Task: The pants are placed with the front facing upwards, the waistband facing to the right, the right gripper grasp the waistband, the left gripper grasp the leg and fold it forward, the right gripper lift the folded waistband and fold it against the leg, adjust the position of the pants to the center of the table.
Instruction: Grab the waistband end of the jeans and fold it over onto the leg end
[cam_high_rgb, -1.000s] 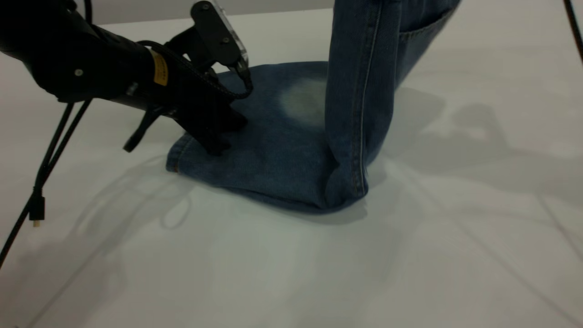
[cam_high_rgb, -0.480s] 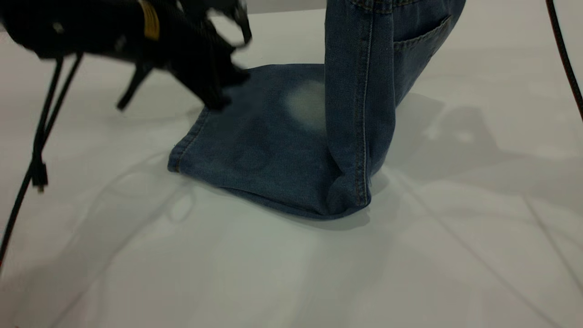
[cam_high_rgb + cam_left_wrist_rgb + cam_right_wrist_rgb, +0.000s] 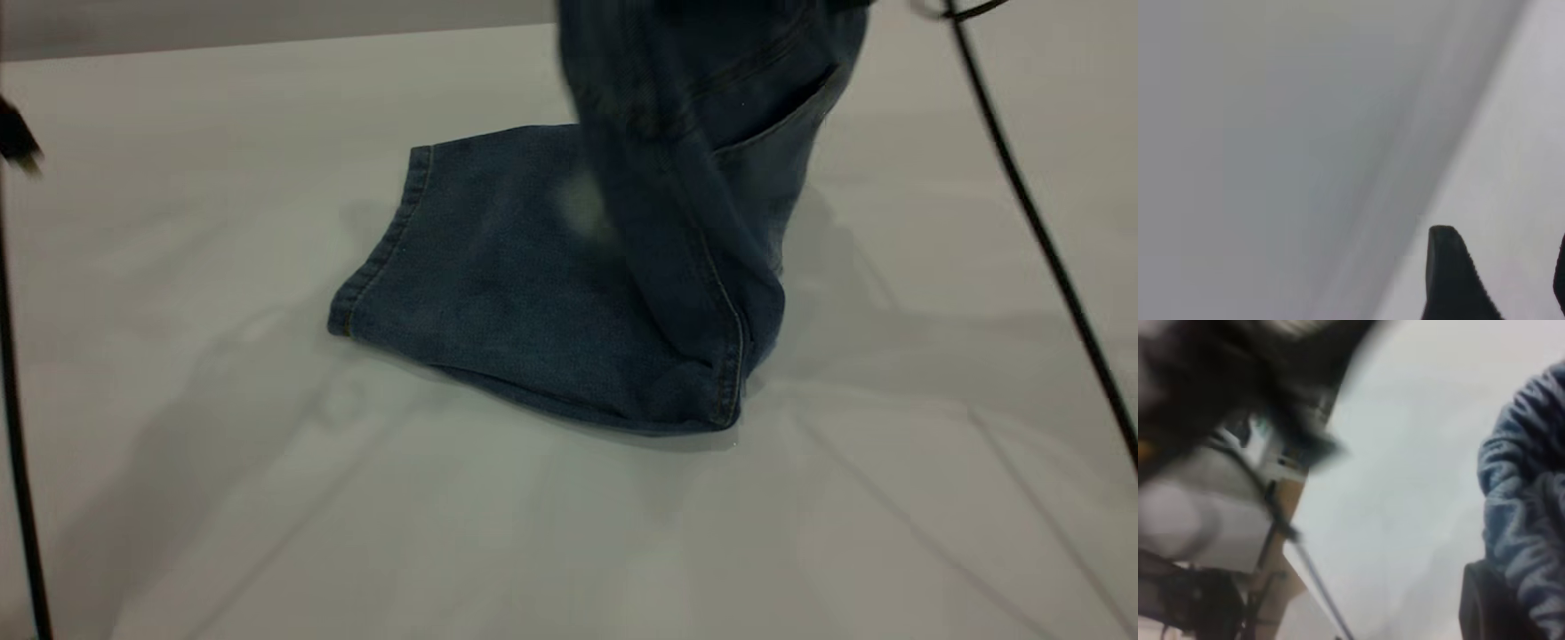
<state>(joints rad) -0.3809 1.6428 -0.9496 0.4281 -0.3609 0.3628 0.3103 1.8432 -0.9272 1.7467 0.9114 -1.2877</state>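
While the lower legs of the pants (image 3: 533,293) lie flat on the pale grey bench (image 3: 569,533), their upper part stands lifted nearly upright toward twelve o'clock, running out past the top edge of the exterior view. That flat portion sits just above the middle of the bench, its hem at nine o'clock and the fold at about four o'clock, where a tan-stitched side seam climbs into the raised cloth. One faded oval patch shows on the flat leg beside the raised part, and a patch pocket shows on the lifted cloth. Soft grey shadows fan across the smooth surface toward six o'clock. Black cables (image 3: 1040,231) hang down at three o'clock and along the nine o'clock edge. Beyond the bench's far edge runs a plain grey wall.

From the right wrist view, the ruched waistband (image 3: 1525,520) is clamped in the right end effector (image 3: 1511,607), one dark finger (image 3: 1481,603) pressed against the denim; behind it is blurred room clutter with a tan post.

From the left wrist view, the left end effector (image 3: 1501,280) hangs released over bare bench, one ridged finger (image 3: 1451,277) plain, clear of the cloth.
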